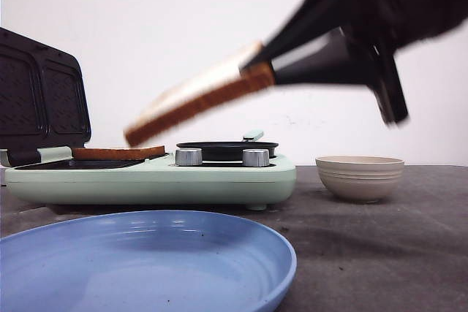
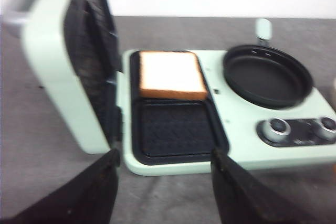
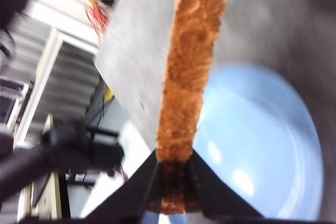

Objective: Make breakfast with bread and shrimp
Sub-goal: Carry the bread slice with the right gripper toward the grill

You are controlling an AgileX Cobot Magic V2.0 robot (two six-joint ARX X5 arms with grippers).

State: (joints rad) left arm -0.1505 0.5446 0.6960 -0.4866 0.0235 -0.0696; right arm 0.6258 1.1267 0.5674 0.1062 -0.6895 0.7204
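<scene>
One slice of bread (image 2: 170, 74) lies flat in the far slot of the mint-green breakfast maker (image 1: 146, 173); from the front it shows as a brown edge (image 1: 117, 153). A second bread slice (image 1: 197, 100) hangs tilted in the air in front of the maker, pinched at its crust (image 3: 191, 77) by my right gripper (image 3: 173, 182), which is shut on it. My left gripper (image 2: 165, 166) is open and empty, hovering just in front of the maker's empty near slot (image 2: 173, 129). The shrimp is out of view.
The maker's lid (image 1: 40, 96) stands open at the left. A black frying pan (image 1: 227, 150) and two silver knobs (image 1: 189, 156) sit on its right half. A beige bowl (image 1: 360, 177) stands to the right. A large blue plate (image 1: 146, 268) lies at the front.
</scene>
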